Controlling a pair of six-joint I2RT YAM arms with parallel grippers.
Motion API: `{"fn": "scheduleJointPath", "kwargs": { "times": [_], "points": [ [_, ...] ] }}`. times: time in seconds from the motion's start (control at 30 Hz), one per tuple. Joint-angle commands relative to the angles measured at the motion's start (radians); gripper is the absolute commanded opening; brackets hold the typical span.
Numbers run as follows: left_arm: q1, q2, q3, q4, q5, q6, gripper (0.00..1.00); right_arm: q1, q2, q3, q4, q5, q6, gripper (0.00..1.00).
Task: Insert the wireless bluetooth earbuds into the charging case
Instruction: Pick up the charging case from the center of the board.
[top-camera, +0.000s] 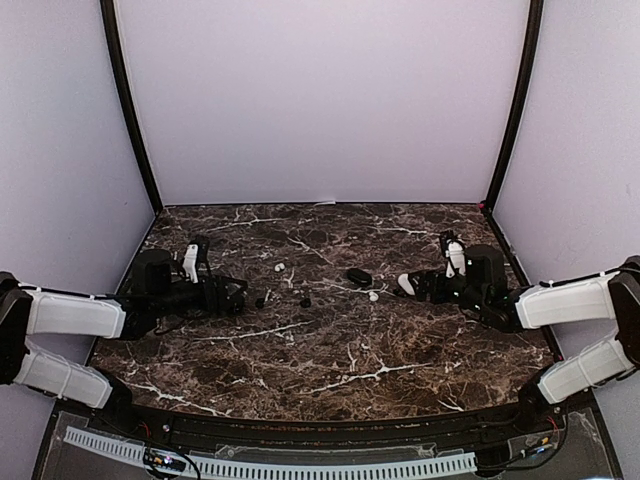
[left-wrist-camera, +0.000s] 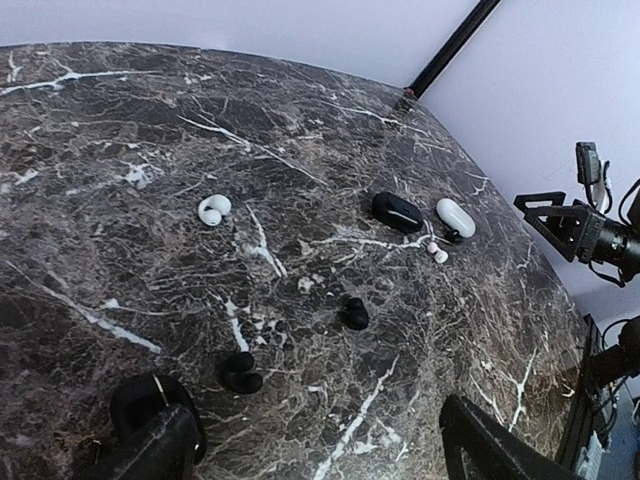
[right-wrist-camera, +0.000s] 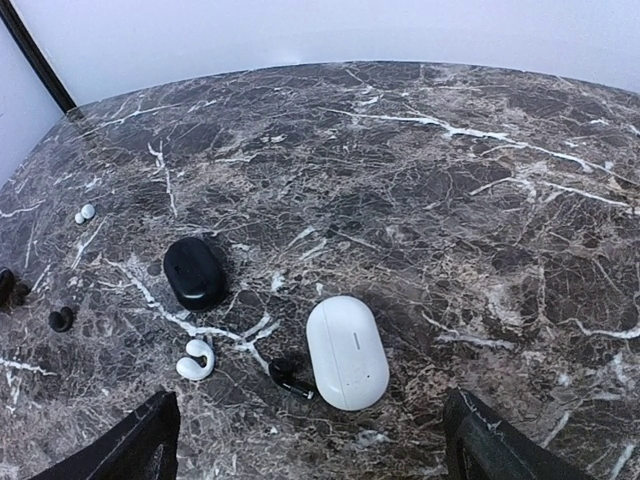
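Most of my view is the marble table (top-camera: 330, 350), and everything loose on it is small. The biggest pieces are three oval cases: a white one and a black one lying near each other toward the right side, and another black one at the left by my left claw. The two on the right look closed (so a lid has to come up first, I'd judge). These glossy rounded shells should be light and slippery, so I'd take one across its narrow width.

The buds are scattered around them. A white bud (right-wrist-camera: 196, 360) and a black bud (right-wrist-camera: 288, 377) lie just beside the white case. A mid-table black bud (left-wrist-camera: 354, 313) sits further left, and a second white bud (left-wrist-camera: 213, 208) lies well apart from the cases. I expect them to be hard, nearly weightless and quick to skid on polished stone. I'd pinch one squarely across its fattest part and do it gently, or it will ping away.

My left claw (left-wrist-camera: 305, 425) is spread wide, holding and touching nothing, with the nearest black bud (left-wrist-camera: 240, 372) just ahead of one finger. My right claw (right-wrist-camera: 310, 425) is also wide open and empty. The white case lies just ahead of it, clear of both fingers.
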Motion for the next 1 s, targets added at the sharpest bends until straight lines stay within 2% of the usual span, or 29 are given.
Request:
{"fn": "scheduleJointPath", "kwargs": {
  "times": [0.0, 0.1, 0.23, 0.43, 0.63, 0.97],
  "points": [
    [-0.002, -0.064, 0.007, -0.121, -0.165, 0.035, 0.98, 0.006, -0.016, 0.013, 0.038, 0.048, -0.047, 0.91],
    [-0.003, -0.05, 0.085, -0.327, -0.257, -0.013, 0.97, 0.006, -0.034, -0.003, 0.044, 0.058, -0.038, 0.91],
    [-0.002, -0.028, 0.131, -0.457, -0.264, -0.063, 0.97, 0.006, -0.056, -0.001, 0.032, 0.076, -0.032, 0.9],
    [-0.003, 0.043, 0.173, -0.495, -0.193, -0.065, 0.97, 0.006, -0.086, -0.01, 0.027, 0.078, -0.032, 0.9],
    [-0.003, 0.169, 0.279, -0.576, -0.194, -0.073, 0.96, 0.005, -0.095, -0.011, 0.018, 0.081, -0.037, 0.89],
    [-0.002, 0.241, 0.319, -0.611, -0.068, -0.101, 0.95, 0.005, -0.108, -0.011, 0.007, 0.089, -0.041, 0.89]
  ]
}}
